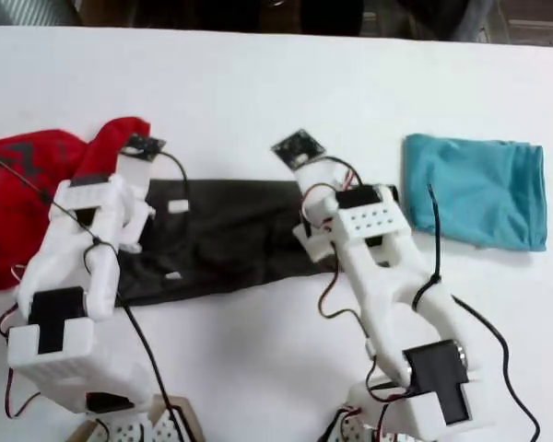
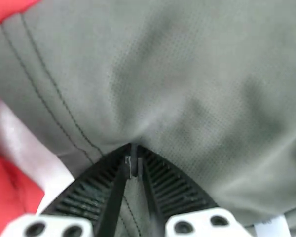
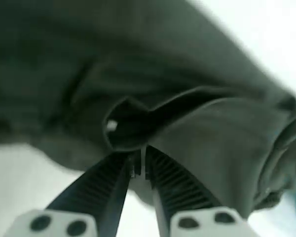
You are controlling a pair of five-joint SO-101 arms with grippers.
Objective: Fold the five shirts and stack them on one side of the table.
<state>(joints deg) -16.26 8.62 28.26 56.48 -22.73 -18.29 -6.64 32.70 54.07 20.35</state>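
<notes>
Nearest you, at the near edge of the table [image 1: 258,83], stand the bases of your two arms, the left arm [image 1: 64,267] and the right arm [image 1: 387,276], both stretched away toward the middle.

Start at the left edge: the red shirt [image 1: 23,198] lies there crumpled and unfolded, one lobe of it poking up beside the left arm's wrist. Your left gripper [image 2: 131,165] is down on the left end of the black shirt [image 1: 230,235], its fingers pressed together with a pinch of that cloth between the tips (red cloth shows just beside it in the left wrist view).

Across the middle of the table the black shirt lies as a long band, running from the red shirt toward the right arm's wrist. Your right gripper [image 3: 139,165] sits at the band's right end, fingers likewise closed, nipping a raised fold of the dark cloth at its edge, with bare table beside it.

Toward the right edge, apart from the black shirt, the teal shirt [image 1: 475,189] lies folded into a flat rectangle.
</notes>
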